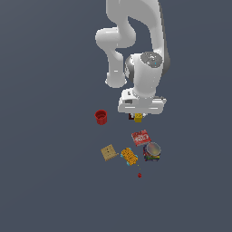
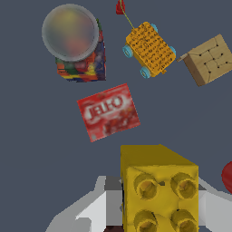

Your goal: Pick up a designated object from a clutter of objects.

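Observation:
The designated object, a small yellow studded block (image 1: pixel 138 118), sits right under the hand. In the wrist view it (image 2: pixel 158 190) fills the space between the two fingers. My gripper (image 1: pixel 137 117) is shut on it, with a grey finger (image 2: pixel 106 204) pressed against one side and the other finger against the opposite side. The rest of the clutter lies apart from it: a red Jell-O packet (image 2: pixel 108 112), a silver-topped can (image 2: pixel 74 43), an orange waffle-patterned piece (image 2: pixel 149 49) and a tan wooden block (image 2: pixel 208 59).
A red cup (image 1: pixel 101 117) stands to the exterior view's left of the hand, and its edge shows in the wrist view (image 2: pixel 228 176). A dark brown block (image 1: pixel 131 117) sits beside the yellow block. A tiny red bit (image 1: pixel 139 175) lies beyond the can (image 1: pixel 152 151).

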Robot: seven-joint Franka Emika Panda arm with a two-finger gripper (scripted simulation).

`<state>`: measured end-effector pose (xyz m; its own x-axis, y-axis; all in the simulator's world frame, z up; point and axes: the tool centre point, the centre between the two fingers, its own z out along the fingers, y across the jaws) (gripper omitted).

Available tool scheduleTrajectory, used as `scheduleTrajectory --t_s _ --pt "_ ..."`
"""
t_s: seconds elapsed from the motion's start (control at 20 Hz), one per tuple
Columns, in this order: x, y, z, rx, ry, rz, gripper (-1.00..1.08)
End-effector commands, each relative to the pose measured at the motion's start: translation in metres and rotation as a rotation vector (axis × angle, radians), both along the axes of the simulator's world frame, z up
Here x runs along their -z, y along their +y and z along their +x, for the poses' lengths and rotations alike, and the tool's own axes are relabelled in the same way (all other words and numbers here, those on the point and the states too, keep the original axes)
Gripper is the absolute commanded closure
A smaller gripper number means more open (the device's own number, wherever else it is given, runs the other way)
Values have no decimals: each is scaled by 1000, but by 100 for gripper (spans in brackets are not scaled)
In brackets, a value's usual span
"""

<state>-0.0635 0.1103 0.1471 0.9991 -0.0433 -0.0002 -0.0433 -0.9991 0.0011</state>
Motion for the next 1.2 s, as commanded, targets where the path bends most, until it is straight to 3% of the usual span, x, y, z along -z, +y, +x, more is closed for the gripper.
scheduleTrajectory --t_s 0.0,0.75,1.15 --pt "-25 11 -2 0 0 0 108" --pt "-167 75 -11 0 0 0 108" --pt "-217 98 -12 0 0 0 108"
